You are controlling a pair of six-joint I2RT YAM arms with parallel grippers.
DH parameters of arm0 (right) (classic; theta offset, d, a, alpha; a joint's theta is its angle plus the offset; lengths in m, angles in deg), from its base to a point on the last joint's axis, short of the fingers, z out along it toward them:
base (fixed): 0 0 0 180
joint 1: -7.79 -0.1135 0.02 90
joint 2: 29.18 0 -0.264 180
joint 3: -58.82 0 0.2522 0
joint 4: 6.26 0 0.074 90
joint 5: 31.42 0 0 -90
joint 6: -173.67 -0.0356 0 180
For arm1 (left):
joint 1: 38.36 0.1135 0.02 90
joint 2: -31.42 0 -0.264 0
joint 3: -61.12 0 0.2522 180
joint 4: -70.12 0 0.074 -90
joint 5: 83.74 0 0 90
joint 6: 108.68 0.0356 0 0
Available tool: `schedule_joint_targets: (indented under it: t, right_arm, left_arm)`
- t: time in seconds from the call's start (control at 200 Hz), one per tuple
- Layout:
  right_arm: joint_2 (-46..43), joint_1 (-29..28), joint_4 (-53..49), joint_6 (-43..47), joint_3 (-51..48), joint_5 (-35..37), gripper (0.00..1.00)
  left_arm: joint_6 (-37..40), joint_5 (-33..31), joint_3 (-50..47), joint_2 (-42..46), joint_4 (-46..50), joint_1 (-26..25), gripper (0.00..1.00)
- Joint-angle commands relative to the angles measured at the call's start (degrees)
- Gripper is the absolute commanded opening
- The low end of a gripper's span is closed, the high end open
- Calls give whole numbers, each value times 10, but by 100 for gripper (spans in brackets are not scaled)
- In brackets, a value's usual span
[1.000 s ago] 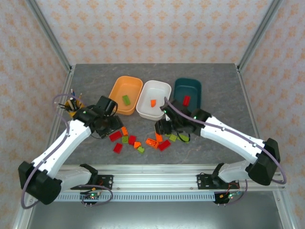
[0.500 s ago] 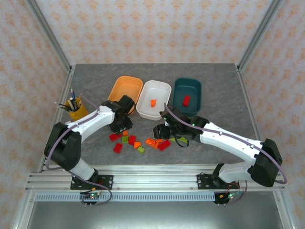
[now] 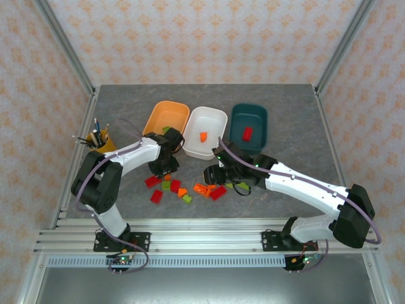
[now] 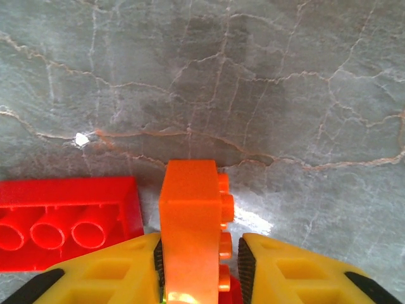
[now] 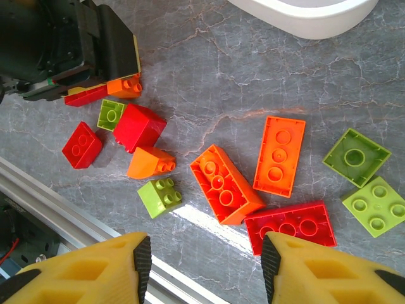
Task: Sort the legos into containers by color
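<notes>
Three tubs stand in a row at the back: orange (image 3: pixel 174 113), white (image 3: pixel 215 120), dark teal (image 3: pixel 253 117). The white tub holds an orange brick (image 3: pixel 203 135) and the teal one a red brick (image 3: pixel 247 133). Loose red, orange and lime legos lie scattered on the table (image 3: pixel 183 190). My left gripper (image 4: pixel 199 259) is down on the table, open, with an upright orange brick (image 4: pixel 190 234) between its fingers; the left pad touches it and a small gap shows at the right pad. A red brick (image 4: pixel 66 221) lies beside it. My right gripper (image 5: pixel 202 259) hangs open above a long orange brick (image 5: pixel 224 183) and a red one (image 5: pixel 292 226).
A yellow pencil cup (image 3: pixel 101 142) stands at the left. The aluminium rail (image 5: pixel 63 215) runs along the near table edge, close under my right gripper. Two lime bricks (image 5: pixel 356 156) lie at the right of the pile. The white tub's rim (image 5: pixel 304 19) is just beyond.
My left arm swung away from the pencil cup toward the pile, and its gripper came down around the orange brick. The right gripper shifted slightly left, then held still.
</notes>
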Motion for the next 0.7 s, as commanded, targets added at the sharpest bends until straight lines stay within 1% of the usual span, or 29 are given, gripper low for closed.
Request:
schedule_joint_targets:
  t: [0.0,0.125,0.185,0.275,0.37,0.475,0.55,0.56,0.616,0.696]
  right_arm:
    - [-8,-4,-2,-4,-1,5,51]
    - [-9,-3,-6,-6,-1,6,51]
    - [-9,-3,-6,-7,-1,7,51]
    - [-11,-3,-10,-8,0,13,50]
    - [-22,-3,-23,-9,6,37,49]
    - [-48,-1,-59,-13,29,104,49]
    - [-56,10,-79,-31,45,155,50]
    - [-69,13,-80,-34,46,159,50]
    - [-83,33,-82,-45,52,168,51]
    - [-86,64,-76,-56,61,160,54]
  left_arm:
    - [5,-28,18,-17,-3,4,36]
    - [8,-28,19,-31,-8,5,34]
    - [9,-31,17,-33,-11,5,30]
    - [12,-35,18,-24,-14,4,25]
    - [19,-47,35,-2,9,-1,22]
    - [41,-77,98,34,61,-23,22]
    - [60,-76,150,40,82,-37,22]
    - [62,-74,158,40,85,-38,22]
    - [77,-68,204,24,100,-45,22]
    - [99,-60,277,-17,121,-54,22]
